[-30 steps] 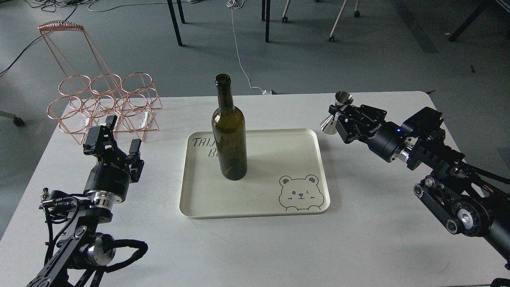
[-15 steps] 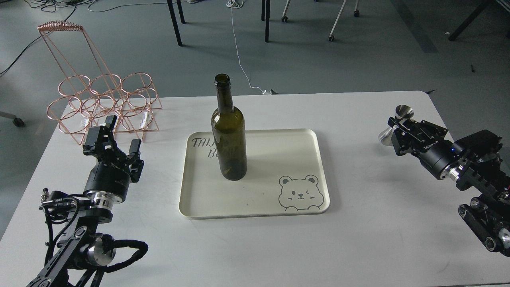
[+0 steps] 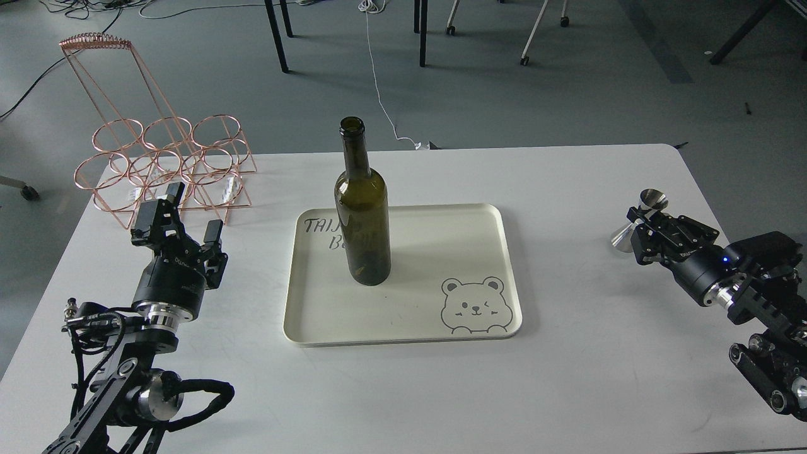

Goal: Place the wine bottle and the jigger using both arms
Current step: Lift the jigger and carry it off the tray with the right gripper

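Note:
The dark olive-green wine bottle (image 3: 362, 208) stands upright on the left part of a cream tray (image 3: 441, 252) with a bear drawing. My right gripper (image 3: 640, 221) is shut on the silver jigger (image 3: 637, 221), held tilted just above the table at its right side, well right of the tray. My left gripper (image 3: 189, 217) is open and empty, over the table left of the tray, its fingers spread and apart from the bottle.
A copper wire bottle rack (image 3: 157, 164) stands at the table's back left corner, just behind my left gripper. The white table (image 3: 567, 378) carries nothing else. Chair and table legs stand on the floor beyond.
My right arm has drawn back to the right and down with the jigger, from beside the tray's back right corner to near the table's right edge. Left arm and bottle have not moved.

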